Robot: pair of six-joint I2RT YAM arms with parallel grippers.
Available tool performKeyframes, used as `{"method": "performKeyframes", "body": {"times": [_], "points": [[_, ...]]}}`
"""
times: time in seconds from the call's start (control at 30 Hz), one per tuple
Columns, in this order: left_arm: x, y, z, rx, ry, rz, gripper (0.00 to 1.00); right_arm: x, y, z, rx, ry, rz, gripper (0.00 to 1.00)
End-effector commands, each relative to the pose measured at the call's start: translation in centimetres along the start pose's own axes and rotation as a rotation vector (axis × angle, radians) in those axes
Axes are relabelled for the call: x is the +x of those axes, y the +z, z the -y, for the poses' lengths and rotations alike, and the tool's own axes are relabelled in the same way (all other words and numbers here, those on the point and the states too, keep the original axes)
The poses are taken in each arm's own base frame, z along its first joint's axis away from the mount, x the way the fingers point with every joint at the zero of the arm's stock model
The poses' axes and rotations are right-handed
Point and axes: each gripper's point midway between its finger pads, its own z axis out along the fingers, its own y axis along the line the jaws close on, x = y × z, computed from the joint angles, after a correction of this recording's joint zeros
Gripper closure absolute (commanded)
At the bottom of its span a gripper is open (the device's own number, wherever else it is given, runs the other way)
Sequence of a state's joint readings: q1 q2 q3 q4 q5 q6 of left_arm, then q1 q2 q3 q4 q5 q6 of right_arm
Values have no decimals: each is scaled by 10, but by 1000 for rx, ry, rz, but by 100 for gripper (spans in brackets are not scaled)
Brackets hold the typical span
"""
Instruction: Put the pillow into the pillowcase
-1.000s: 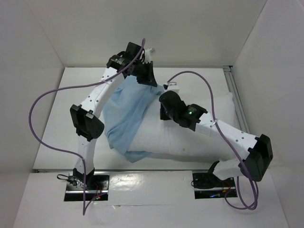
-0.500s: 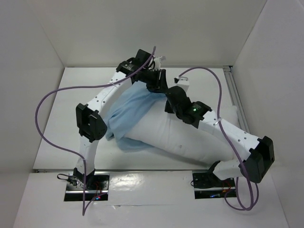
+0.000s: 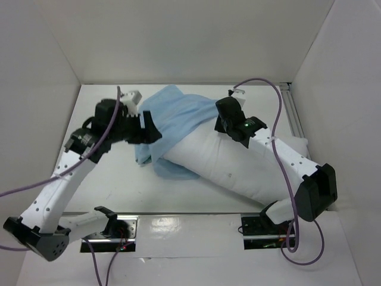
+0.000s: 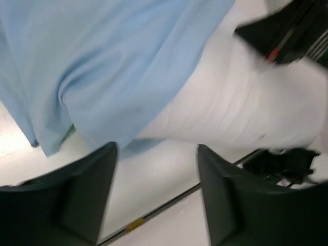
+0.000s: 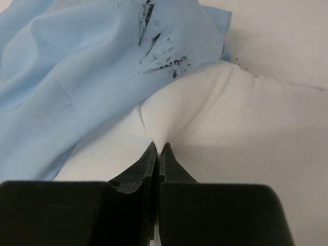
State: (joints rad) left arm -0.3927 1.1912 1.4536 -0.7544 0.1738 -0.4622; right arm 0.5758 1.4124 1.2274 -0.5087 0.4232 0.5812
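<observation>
A robotics lab test cell: plain white panel walls (image 3: 178,36) box in a white table (image 3: 137,190). Two white robot arms (image 3: 286,158) stand on black base plates (image 3: 265,229) at its near edge, trailing loose purple cables (image 3: 278,113). An aluminium rail (image 3: 292,107) runs along the right side.

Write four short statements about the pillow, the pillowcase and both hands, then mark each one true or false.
1. The left hand is open and holds nothing. True.
2. The right hand hangs open above the pillow. False: it is shut, pinching a fold of the pillow.
3. The pillowcase covers the whole pillow. False: it covers only the end nearer the left arm; the rest lies bare.
4. The pillowcase shows its plain light blue face. True.
</observation>
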Motion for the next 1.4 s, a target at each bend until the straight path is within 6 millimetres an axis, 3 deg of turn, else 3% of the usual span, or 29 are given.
{"method": "performKeyframes", "body": {"times": [0.0,0.03,0.07,0.1,0.13,0.27,0.33,0.37,0.43,0.5,0.63,0.67,0.77,0.8,0.83,0.93,1.0,1.03,1.1,1.17,1.3,1.37], "points": [[80,32,-40,-116,-133,-137,16,-41,-4,-17,-58,44,103,100],[110,32,-45,-110,-160,-164,10,-41,-2,-20,-66,42,96,100],[110,38,-44,-80,-177,-122,6,-41,-1,-20,-63,40,91,100],[137,45,-52,-91,-212,-152,3,-43,0,-18,-63,45,88,100],[125,44,-42,-40,-212,-108,0,-40,3,-18,-58,41,80,100],[158,61,-60,-74,-247,-153,0,-43,4,-25,-76,22,70,100],[160,68,-63,-75,-253,-135,0,-48,3,-25,-82,31,76,100],[173,73,-68,-71,-256,-149,0,-46,6,-24,-77,27,69,100],[164,81,-61,-10,-234,-94,0,-42,9,-26,-80,23,57,100],[171,91,-62,8,-236,-109,0,-46,8,-27,-85,27,64,100],[173,114,-62,29,-248,-121,18,-44,12,-25,-82,28,54,100],[171,115,-60,44,-245,-113,39,-41,11,-25,-84,24,40,100],[166,118,-61,32,-254,-97,85,-47,5,-26,-106,-8,38,100],[162,116,-61,20,-255,-99,100,-53,0,-30,-127,-33,39,62],[160,116,-60,19,-255,-100,100,-54,-4,-30,-138,-93,33,36],[153,111,-58,17,-232,-83,100,-41,-17,-33,-137,-265,-25,0],[147,107,-56,24,-219,-71,100,-41,-31,-29,-89,-344,1,0],[146,105,-57,17,-218,-62,100,-24,-42,-38,-105,-419,-19,0],[141,101,-57,15,-212,-51,100,-10,-55,-49,-138,-532,-10,0],[143,101,-58,10,-214,-60,100,22,-74,-70,-208,-644,-31,0],[140,95,-58,6,-212,-47,100,78,-72,-91,-241,-806,-98,0],[135,92,-57,5,-209,-31,100,100,-57,-92,-223,-845,-140,0]]}}
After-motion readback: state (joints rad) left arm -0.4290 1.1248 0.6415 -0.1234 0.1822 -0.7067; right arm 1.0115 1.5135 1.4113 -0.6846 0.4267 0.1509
